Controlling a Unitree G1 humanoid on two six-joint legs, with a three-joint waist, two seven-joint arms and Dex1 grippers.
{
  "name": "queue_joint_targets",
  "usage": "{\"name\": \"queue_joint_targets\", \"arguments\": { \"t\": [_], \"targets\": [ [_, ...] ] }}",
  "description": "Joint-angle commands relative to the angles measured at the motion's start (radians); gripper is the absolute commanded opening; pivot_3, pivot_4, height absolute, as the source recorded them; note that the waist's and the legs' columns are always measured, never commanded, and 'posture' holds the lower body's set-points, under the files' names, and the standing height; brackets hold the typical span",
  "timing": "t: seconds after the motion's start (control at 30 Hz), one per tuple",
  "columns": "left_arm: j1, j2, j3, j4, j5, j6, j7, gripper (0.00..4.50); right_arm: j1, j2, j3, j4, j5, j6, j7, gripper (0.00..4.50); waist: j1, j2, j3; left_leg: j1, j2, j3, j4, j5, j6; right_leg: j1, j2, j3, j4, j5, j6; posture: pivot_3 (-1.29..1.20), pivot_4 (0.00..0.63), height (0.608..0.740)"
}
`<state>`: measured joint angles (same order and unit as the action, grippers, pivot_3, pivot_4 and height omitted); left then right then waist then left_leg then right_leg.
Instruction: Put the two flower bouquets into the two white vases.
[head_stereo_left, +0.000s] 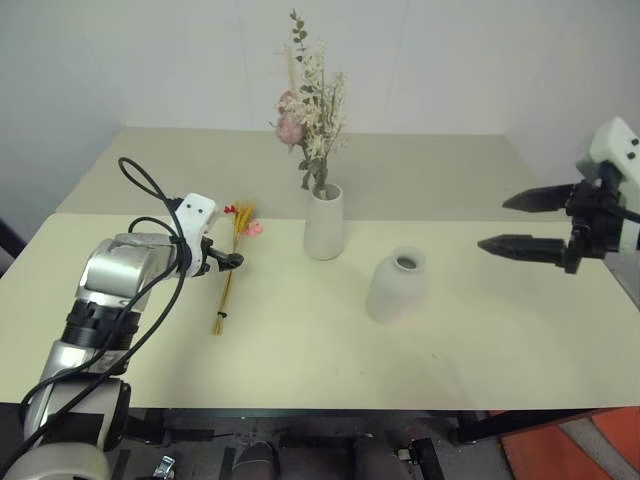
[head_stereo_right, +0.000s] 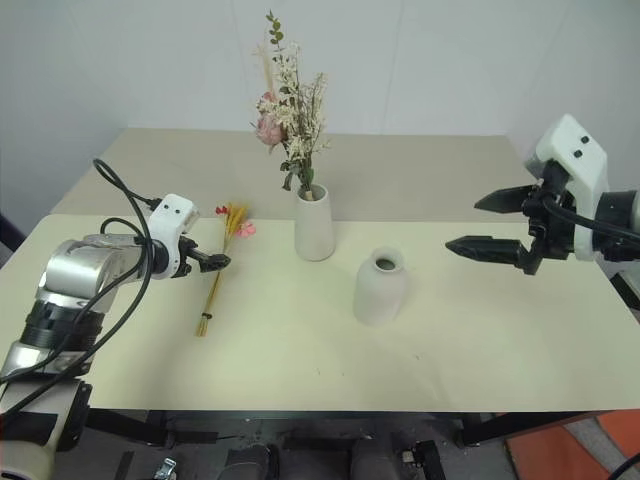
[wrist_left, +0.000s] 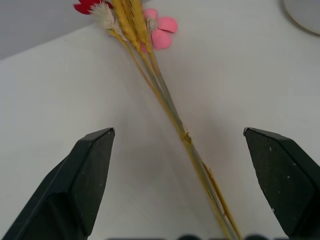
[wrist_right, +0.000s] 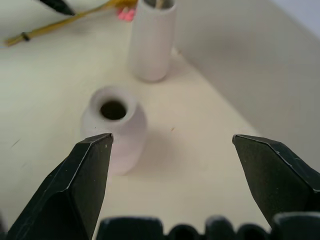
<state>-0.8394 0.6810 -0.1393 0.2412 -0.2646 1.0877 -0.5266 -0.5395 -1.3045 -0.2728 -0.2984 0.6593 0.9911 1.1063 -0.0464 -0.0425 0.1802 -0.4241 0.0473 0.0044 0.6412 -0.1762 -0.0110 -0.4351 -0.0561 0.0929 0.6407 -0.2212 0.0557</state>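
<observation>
A: Over on the left, the left gripper (head_stereo_left: 228, 262) hangs over the table (head_stereo_left: 300, 360) with its fingers (wrist_left: 90, 170) spread wide and nothing between them but air. The slim bouquet (head_stereo_left: 232, 268) lies flat just beneath it.

B: That one looks feather-light and brittle to me. Thin yellow stems, a wheat tuft, small red and pink blossoms at the far end. I'd pinch it at the bound stems, near the little tie, well clear of the heads.

A: Moving to the middle, the bushy bouquet (head_stereo_left: 312, 105) already stands upright in the taller vase (head_stereo_left: 323, 222).

B: So half done, by my reckoning. Just right of it, the rounded vase (head_stereo_left: 397, 286) stands empty, with a small mouth. Those springy stems will need lining up carefully.

A: Far right, the right gripper (head_stereo_left: 525, 222) hovers well apart from both vases, jaws gaping, carrying nothing.
</observation>
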Motion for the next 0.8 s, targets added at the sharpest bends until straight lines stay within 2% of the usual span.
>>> {"name": "queue_joint_targets", "arguments": {
  "t": [0.03,0.2,0.23,0.33,0.67,0.8],
  "targets": [
    [-0.068,-0.019,-0.036,0.122,0.054,-0.038,-0.026,4.5,0.031,-0.041,-0.086,-0.047,0.034,0.038,0.012,4.47,0.0,0.0,0.0,0.0,0.0,0.0,0.0,0.0,0.0,0.0,0.0,0.0,0.0,0.0,0.0,0.0,0.15,0.74],
    [-0.118,-0.055,-0.116,0.259,0.099,-0.084,-0.124,4.5,0.089,-0.065,-0.142,-0.074,0.049,0.088,0.001,4.47,0.005,0.0,0.0,-0.001,-0.001,0.0,0.0,0.0,0.0,-0.001,0.0,0.0,0.0,0.0,0.0,0.0,0.15,0.74],
    [-0.123,-0.066,-0.119,0.283,0.105,-0.097,-0.134,4.11,0.099,-0.066,-0.15,-0.077,0.047,0.09,0.001,4.5,0.006,0.0,0.0,-0.001,-0.001,0.0,0.0,0.0,0.0,-0.001,-0.001,0.0,0.0,0.0,0.0,0.0,0.15,0.74],
    [-0.142,-0.094,-0.111,0.335,0.131,-0.124,-0.136,3.35,0.113,-0.06,-0.168,-0.083,0.045,0.093,-0.015,4.5,0.01,0.0,0.0,-0.001,-0.002,0.0,0.001,0.0,0.0,0.0,-0.002,0.0,0.0,0.0,0.001,0.0,0.15,0.74],
    [-0.162,-0.131,-0.086,0.417,0.173,-0.157,-0.15,0.15,0.149,-0.045,-0.175,-0.111,0.05,0.08,-0.035,4.5,0.01,0.0,0.0,-0.001,-0.002,0.0,0.002,0.0,0.0,0.001,-0.002,0.0,0.0,0.0,0.002,0.0,0.15,0.74],
    [-0.141,-0.135,-0.054,0.393,0.182,-0.161,-0.105,0.03,0.159,-0.041,-0.183,-0.11,0.048,0.074,-0.036,4.5,0.009,0.0,0.0,0.0,-0.002,0.0,0.002,0.0,0.0,0.001,-0.002,0.0,0.001,0.0,0.002,0.0,0.15,0.74]
  ]
}}
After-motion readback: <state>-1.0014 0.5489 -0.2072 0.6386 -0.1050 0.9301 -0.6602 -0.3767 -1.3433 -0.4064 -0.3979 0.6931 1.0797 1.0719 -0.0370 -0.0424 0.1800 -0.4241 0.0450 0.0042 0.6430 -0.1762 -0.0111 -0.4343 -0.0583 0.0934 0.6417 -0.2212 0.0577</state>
